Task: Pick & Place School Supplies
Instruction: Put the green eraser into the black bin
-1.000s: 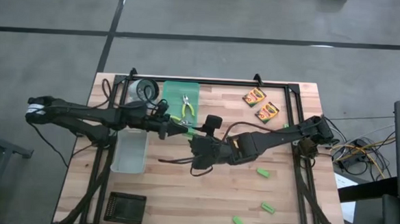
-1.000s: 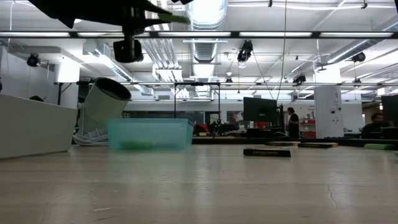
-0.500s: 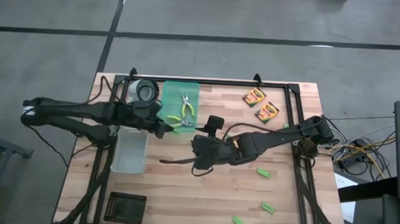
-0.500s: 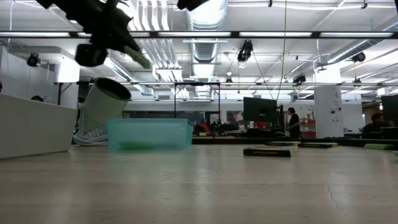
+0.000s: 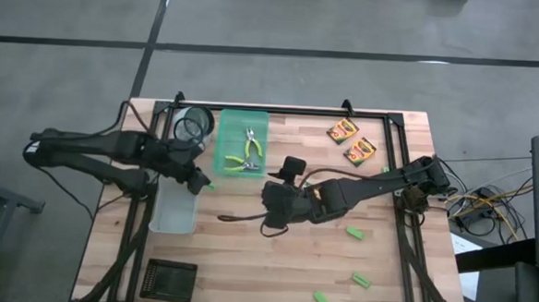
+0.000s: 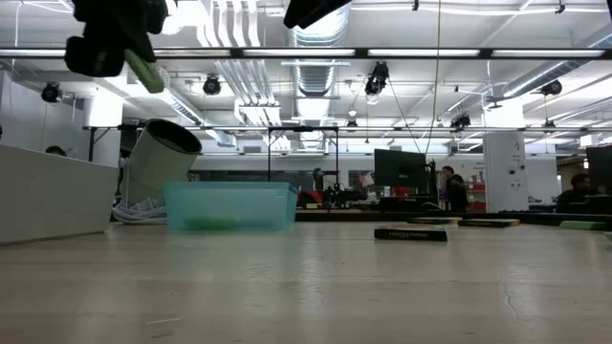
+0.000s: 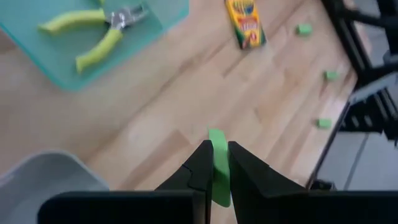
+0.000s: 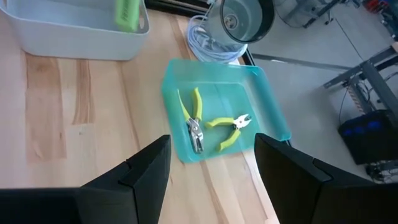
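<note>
Carrying step. Left pincer (image 5: 200,183) clenched on a green block (image 7: 217,163), raised over the counter (image 5: 245,261) just beside the clear bin (image 5: 174,211). Next: shift over the bin, then release. Right pincer (image 5: 274,205) released, empty, waiting mid-counter near the tray (image 5: 241,122) with both pliers (image 5: 243,163).

An open-plan lab or workshop: exposed ceiling ducts (image 6: 320,24), strip lights, monitors (image 6: 397,169), and people at distant desks.
</note>
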Controlling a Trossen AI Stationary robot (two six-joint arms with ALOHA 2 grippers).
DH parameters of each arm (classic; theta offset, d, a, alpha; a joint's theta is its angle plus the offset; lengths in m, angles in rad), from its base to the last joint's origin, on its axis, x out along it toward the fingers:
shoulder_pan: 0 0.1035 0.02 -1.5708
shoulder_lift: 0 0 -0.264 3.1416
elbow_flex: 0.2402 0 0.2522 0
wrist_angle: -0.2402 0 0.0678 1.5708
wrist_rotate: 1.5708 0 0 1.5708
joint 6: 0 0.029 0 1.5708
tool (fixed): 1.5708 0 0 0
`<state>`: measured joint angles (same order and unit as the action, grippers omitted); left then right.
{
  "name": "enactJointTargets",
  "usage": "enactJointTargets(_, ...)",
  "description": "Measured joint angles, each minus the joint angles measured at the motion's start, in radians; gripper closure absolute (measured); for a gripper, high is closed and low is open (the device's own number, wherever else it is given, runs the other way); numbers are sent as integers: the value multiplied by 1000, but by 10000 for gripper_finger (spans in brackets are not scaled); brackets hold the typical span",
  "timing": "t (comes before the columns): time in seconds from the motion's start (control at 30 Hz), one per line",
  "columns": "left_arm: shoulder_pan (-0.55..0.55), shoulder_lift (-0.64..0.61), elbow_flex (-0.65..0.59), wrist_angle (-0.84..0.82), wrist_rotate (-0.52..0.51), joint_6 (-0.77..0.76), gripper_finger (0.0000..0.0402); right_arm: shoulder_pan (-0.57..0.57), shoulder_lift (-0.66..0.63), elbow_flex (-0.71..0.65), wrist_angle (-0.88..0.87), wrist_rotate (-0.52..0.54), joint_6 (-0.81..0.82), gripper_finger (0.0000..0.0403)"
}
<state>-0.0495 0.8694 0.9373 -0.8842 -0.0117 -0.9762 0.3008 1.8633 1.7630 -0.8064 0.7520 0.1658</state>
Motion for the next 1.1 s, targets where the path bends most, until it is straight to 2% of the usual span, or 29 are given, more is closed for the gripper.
enactJointTargets(0.2, -110, -4, 1, -29, 109, -68, 367, 0, 0, 0, -7, 0, 0, 177)
enactJointTargets(0.3, -200, 4, 0, -30, 119, -99, 367, 0, 0, -3, -8, 0, -7, 177)
enactJointTargets(0.43, -366, 21, 0, -30, 118, -62, 367, -2, 0, -6, -9, 3, -11, 177)
enactJointTargets(0.6, -585, 65, -1, -15, -29, -73, 367, -3, 0, -17, -10, 2, -8, 177)
enactJointTargets(0.77, -762, 134, -1, 73, -136, -173, 367, -3, 0, -26, -13, 2, -8, 177)
enactJointTargets(0.93, -875, 244, -1, 223, -151, -231, 367, -3, 0, -44, -12, 0, -10, 177)
enactJointTargets(1.1, -915, 371, -1, 317, -151, -237, 367, -3, 0, -75, -13, 0, -9, 177)
